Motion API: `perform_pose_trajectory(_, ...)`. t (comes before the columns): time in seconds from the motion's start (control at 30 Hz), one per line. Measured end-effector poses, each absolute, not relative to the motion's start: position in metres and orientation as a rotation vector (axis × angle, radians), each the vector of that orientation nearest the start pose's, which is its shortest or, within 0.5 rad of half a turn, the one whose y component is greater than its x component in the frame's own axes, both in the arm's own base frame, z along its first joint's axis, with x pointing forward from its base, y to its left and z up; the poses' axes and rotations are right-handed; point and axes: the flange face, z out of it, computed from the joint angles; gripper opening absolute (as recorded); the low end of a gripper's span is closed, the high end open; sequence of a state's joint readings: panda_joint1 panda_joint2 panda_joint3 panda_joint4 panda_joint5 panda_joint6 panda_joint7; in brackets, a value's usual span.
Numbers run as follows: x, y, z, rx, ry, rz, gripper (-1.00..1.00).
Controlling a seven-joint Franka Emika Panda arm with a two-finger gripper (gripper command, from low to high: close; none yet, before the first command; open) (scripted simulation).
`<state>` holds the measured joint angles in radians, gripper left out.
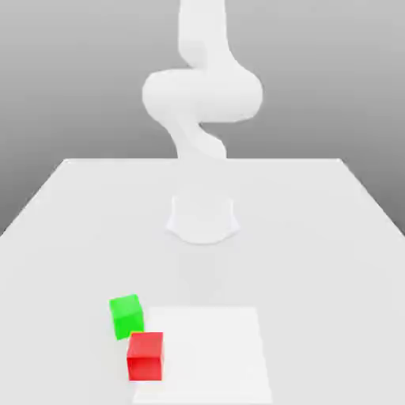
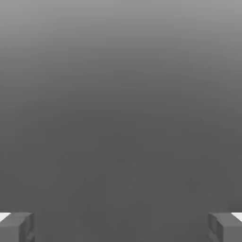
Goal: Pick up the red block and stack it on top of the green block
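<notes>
Right now: white worktop (image 1: 71, 213) wide and flat, with a paler square patch (image 1: 213, 348) near the front edge. Arm (image 1: 202, 95) folded up over its base (image 1: 202, 221), far back from the blocks. Green block (image 1: 126, 316) just off the patch, towards the exterior view's left. Red block (image 1: 145, 355) on the patch corner, in front of green and almost touching it corner to corner. Gripper (image 2: 121, 226) spread wide, holding nothing, fingertips (image 2: 16, 226) at opposite edges of the hand view. Key relation: red block well forward of the arm and towards the exterior view's left; likely needs a long reach out and down.
</notes>
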<state>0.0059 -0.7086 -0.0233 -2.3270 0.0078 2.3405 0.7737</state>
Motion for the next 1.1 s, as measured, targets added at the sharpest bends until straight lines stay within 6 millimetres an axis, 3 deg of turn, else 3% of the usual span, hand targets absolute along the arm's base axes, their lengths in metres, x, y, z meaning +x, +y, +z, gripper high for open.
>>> perform_pose_trajectory(0.17, 0.437, -0.027, 0.573, -2.595, 1.078, -0.738, 0.00)
perform_pose_trajectory(0.37, 0.471, -0.047, 0.452, -2.706, 1.119, -0.504, 0.00)
perform_pose_trajectory(0.57, 0.472, -0.066, 0.331, -2.806, 1.160, -0.264, 0.00)
perform_pose_trajectory(0.77, 0.443, -0.085, 0.219, -2.893, 1.197, -0.030, 0.00)
perform_pose_trajectory(0.93, 0.439, -0.086, 0.156, -2.905, 1.197, -0.002, 0.00)
perform_pose_trajectory(0.97, 0.438, -0.086, 0.148, -2.905, 1.197, -0.001, -1.00)
perform_pose_trajectory(1.1, 0.438, -0.086, 0.148, -2.905, 1.197, 0.000, -1.00)
